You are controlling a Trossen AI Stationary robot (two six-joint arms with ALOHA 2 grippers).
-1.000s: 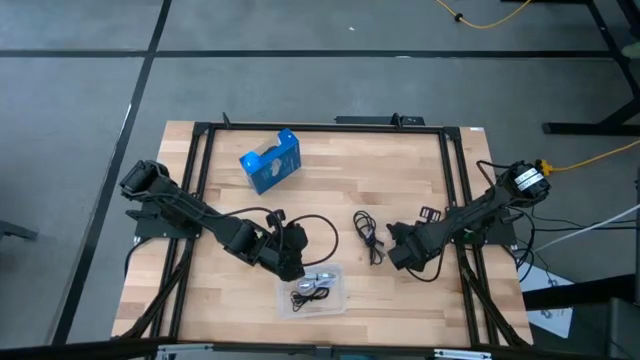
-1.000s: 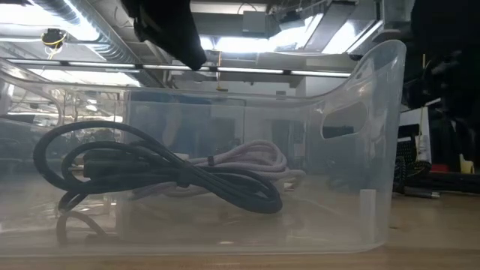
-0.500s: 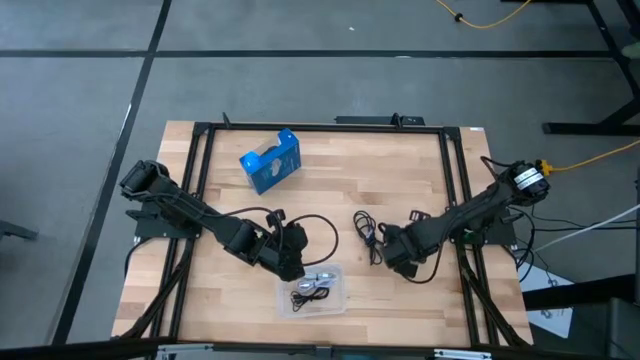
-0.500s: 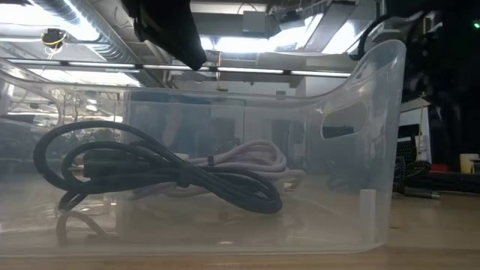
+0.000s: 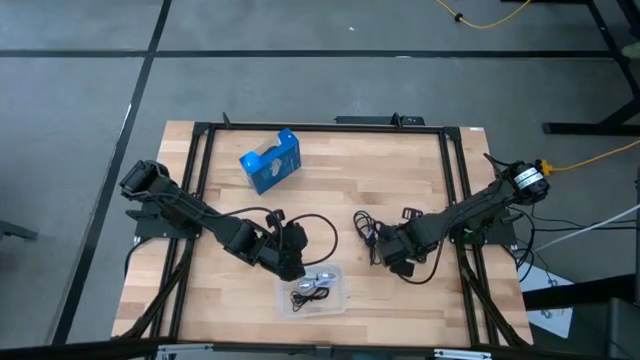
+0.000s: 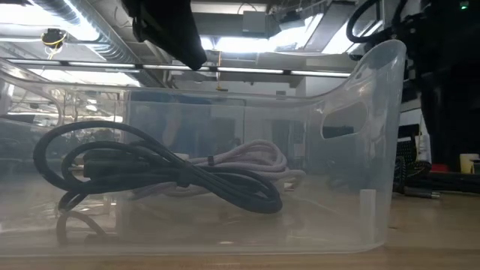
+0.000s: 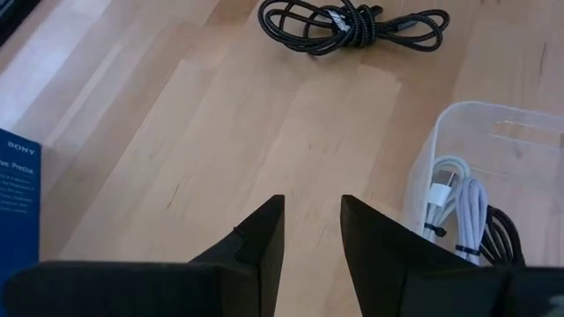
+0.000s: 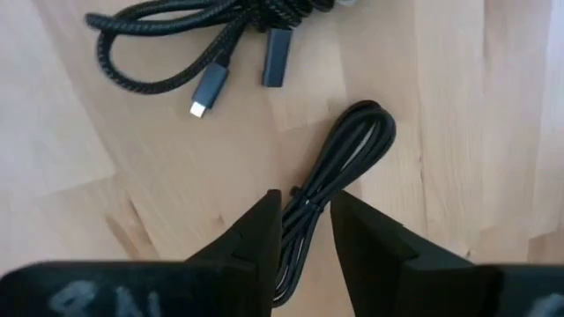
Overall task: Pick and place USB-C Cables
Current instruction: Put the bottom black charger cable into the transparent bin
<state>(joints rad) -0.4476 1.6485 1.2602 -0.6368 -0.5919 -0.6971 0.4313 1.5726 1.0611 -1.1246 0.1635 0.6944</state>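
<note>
Two black USB-C cables lie on the wood right of centre: a braided one (image 8: pixel 176 40) (image 5: pixel 363 224) and a smooth bundled one (image 8: pixel 352 150) (image 5: pixel 377 250). My right gripper (image 8: pixel 306 207) (image 5: pixel 386 250) is open and low over the smooth bundle, one finger on each side of its near end. The clear tray (image 5: pixel 335 300) (image 6: pixel 360 150) holds a black cable, a white cable and a pale lavender cable. My left gripper (image 7: pixel 313 207) (image 5: pixel 290 258) is open and empty, hovering by the tray's far left corner.
A blue box with white marks (image 5: pixel 270 160) lies toward the far left of the table, and its edge (image 7: pixel 18 194) shows in the left wrist view. Bare wood (image 5: pixel 400 170) spreads between the box and the cables. A black frame (image 5: pixel 452 180) borders the table.
My right gripper has moved toward the table's left, closing on the two black cables until its fingers stand over the smooth bundle. In the low view its arm has shifted on the right. The left arm and the tray's cables have kept still.
</note>
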